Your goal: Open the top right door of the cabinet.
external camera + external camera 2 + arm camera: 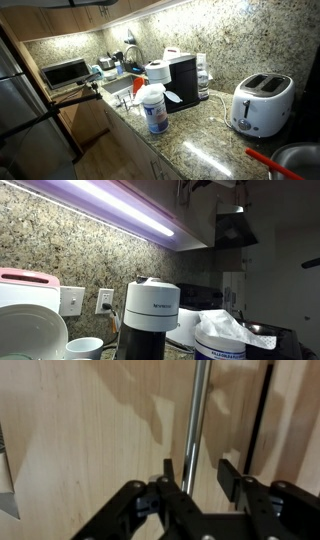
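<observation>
Cabinet door: smooth brown wood grain. Handle: slim round steel bar, upright. We note our gripper spread astride it, unclamped.

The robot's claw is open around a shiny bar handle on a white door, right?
Not quite. The door is light brown wood, not white, as the wrist view shows. The rest holds: the gripper is open, and the shiny bar handle stands between its fingers.
</observation>
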